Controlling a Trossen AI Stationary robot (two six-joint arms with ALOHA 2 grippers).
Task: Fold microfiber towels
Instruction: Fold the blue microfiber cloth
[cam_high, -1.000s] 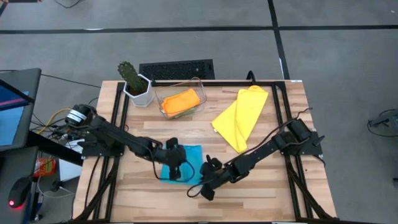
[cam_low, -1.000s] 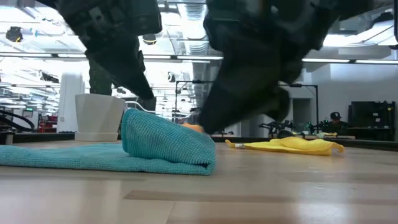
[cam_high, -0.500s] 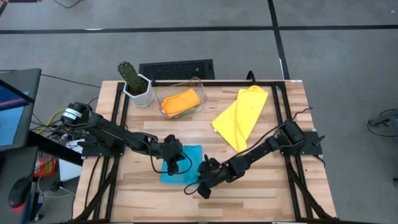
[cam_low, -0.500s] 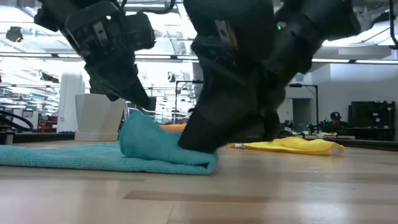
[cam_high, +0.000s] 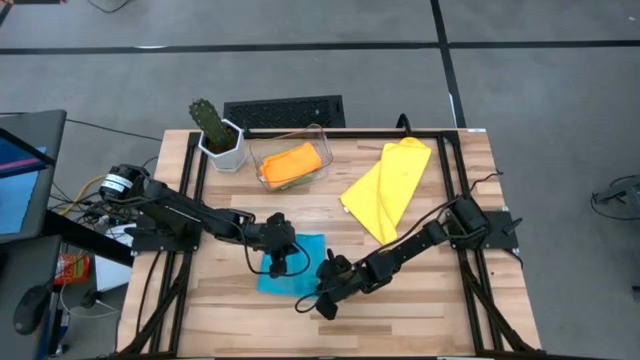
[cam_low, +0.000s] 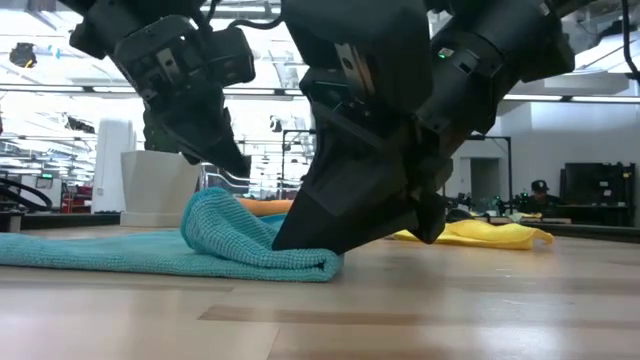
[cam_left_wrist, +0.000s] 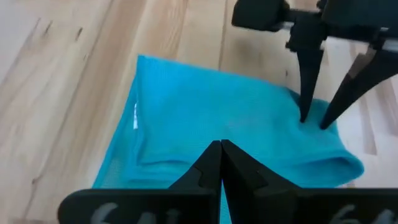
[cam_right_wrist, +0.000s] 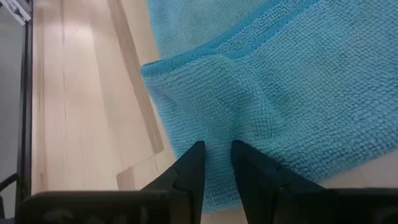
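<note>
The light blue towel (cam_high: 290, 264) is spread on the near middle of the wooden surface (cam_high: 420, 310), partly folded, with a raised hump near its right edge. The left hand (cam_high: 277, 262) is poised over the towel's middle with its fingers fully closed and nothing held between them. The right hand (cam_high: 318, 303) is planted at the towel's near right edge, its fingers narrowly parted with a ridge of cloth pinched between the tips. The yellow towel (cam_high: 388, 189) lies loosely folded at the far right, well apart; the orange towel (cam_high: 292, 163) sits in the clear bin (cam_high: 257, 157). Because so little fabric is pinched, the edge could slip free, or the fold could be dragged crooked and bunched.
</note>
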